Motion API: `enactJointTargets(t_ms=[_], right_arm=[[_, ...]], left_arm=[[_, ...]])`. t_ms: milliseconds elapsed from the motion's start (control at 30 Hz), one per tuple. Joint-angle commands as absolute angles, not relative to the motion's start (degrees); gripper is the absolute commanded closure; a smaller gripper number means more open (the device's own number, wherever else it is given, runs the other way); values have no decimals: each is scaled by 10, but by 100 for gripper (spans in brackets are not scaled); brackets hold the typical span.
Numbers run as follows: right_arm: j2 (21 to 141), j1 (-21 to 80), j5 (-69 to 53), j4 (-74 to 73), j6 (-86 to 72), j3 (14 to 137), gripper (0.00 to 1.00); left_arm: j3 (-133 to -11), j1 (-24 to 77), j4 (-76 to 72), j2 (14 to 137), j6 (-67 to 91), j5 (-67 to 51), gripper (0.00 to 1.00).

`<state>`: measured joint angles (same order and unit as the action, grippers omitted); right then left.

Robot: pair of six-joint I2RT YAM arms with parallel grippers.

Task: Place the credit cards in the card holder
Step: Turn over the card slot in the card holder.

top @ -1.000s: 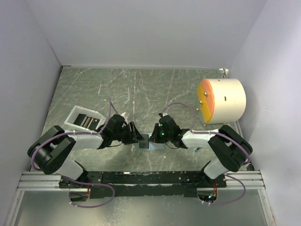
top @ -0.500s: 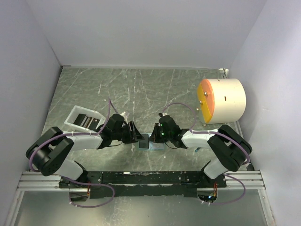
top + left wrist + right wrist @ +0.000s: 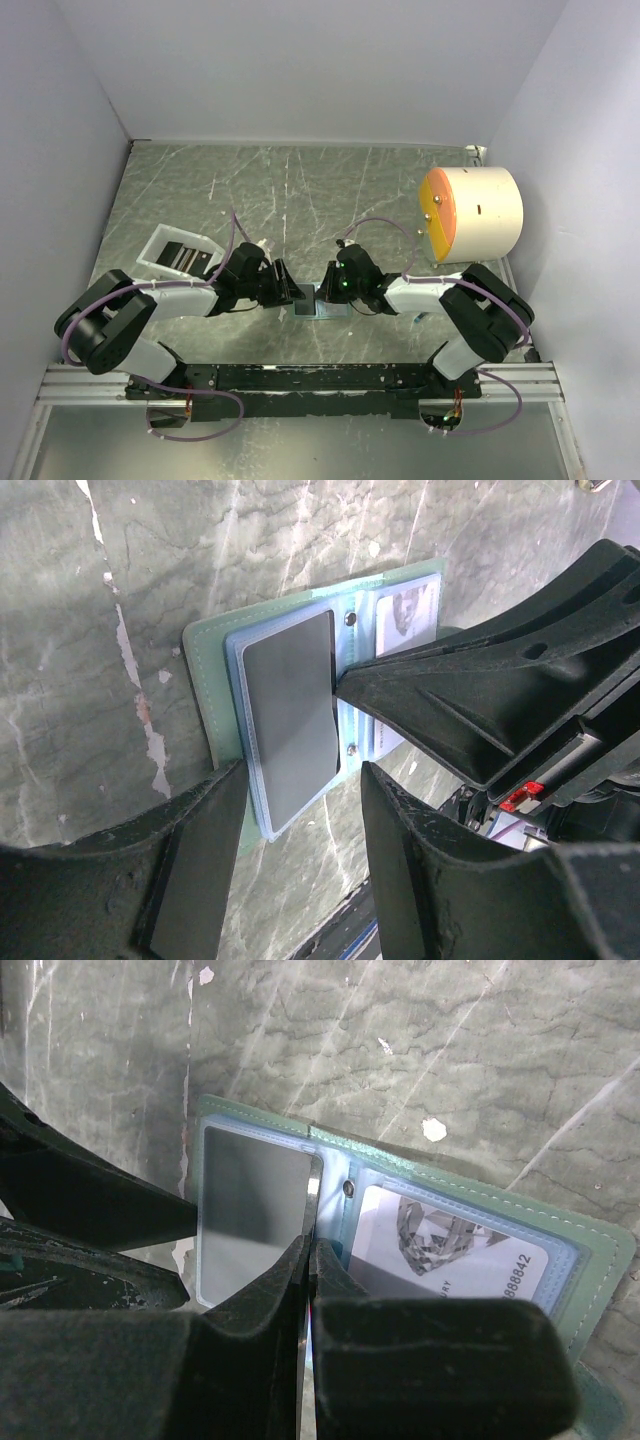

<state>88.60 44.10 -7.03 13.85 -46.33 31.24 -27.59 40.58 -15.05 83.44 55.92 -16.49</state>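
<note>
The pale sage-green folding card holder [image 3: 213, 670] lies open and flat on the grey marbled table [image 3: 90, 630], its light blue lining facing up. On one half of the card holder a plain dark grey card [image 3: 288, 712] sits in the blue sleeve. It looks almost fully seated, though how deep it is I cannot tell. On the other half, across the fold, a pale printed card [image 3: 452, 1252] is already in its pocket.

At the fold, beside the two small metal studs, the right gripper [image 3: 308, 1246] has its fingers pressed together, with the tips resting at the inner edge of the dark grey card. Whether a thin leaf of the sleeve is nipped between them I cannot tell. At the end of the card holder nearest the left arm, the left gripper [image 3: 302, 772] stands spread, one finger to each side of the dark grey card's end, and holds nothing.

To do this step well, the right tips should push the card's inner edge away from the fold, into the sleeve. The left gripper should steady the holder's outer end while the card goes in, kept flat and square to the pocket mouth, because a tilt would probably jam a corner in the sleeve.

Well away from the card holder, on the left arm's side, a shallow white rectangular tray [image 3: 158, 244] holds more dark cards [image 3: 186, 258].
</note>
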Motion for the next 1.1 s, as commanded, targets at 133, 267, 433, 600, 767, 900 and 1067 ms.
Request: enactJointTargets(t_ms=[133, 267, 433, 600, 767, 900, 1067], right_arm=[[911, 446, -47, 94, -455, 303, 97], [912, 446, -48, 95, -455, 303, 97], [913, 447, -49, 97, -456, 302, 97], [915, 447, -49, 98, -457, 302, 97], [914, 447, -49, 99, -458, 301, 97], [914, 448, -50, 99, -458, 302, 98], [912, 448, -50, 100, -459, 302, 98]], left_arm=[[-287, 404, -162, 819, 554, -161, 40], [-290, 404, -159, 817, 555, -162, 40], [-291, 406, -144, 810, 554, -152, 40], [-284, 407, -166, 814, 560, -160, 40], [-282, 408, -175, 822, 562, -164, 40], [-279, 409, -187, 816, 566, -166, 40], [-280, 412, -197, 808, 568, -167, 40]])
